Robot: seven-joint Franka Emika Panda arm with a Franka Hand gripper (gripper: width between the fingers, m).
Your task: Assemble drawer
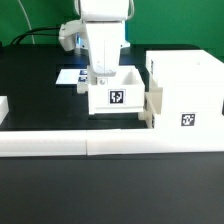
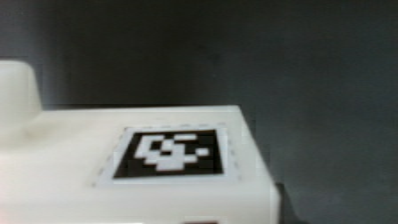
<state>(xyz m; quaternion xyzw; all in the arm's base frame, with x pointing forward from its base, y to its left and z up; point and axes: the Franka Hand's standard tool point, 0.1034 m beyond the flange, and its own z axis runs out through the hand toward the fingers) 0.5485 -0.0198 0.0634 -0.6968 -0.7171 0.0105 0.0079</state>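
Note:
A shallow white tray (image 1: 116, 96) with a black-and-white tag on its front wall is held up above the table. My gripper (image 1: 99, 76) reaches down onto its rear left rim; the fingertips are closed on it. The wrist view's lower left is filled by a tagged white tray face (image 2: 173, 152), very close and blurred, with no fingers plainly showing. The tall boxy shell (image 1: 186, 88) stands at the exterior view's right. A lower white part shows at the shell's left side.
Long low white bars (image 1: 100, 142) run along the table's front. The marker board (image 1: 70, 75) lies behind the tray, left of the arm. A white piece (image 1: 3, 108) shows at the exterior view's left edge. A rounded white shape (image 2: 15, 95) shows beside the tray.

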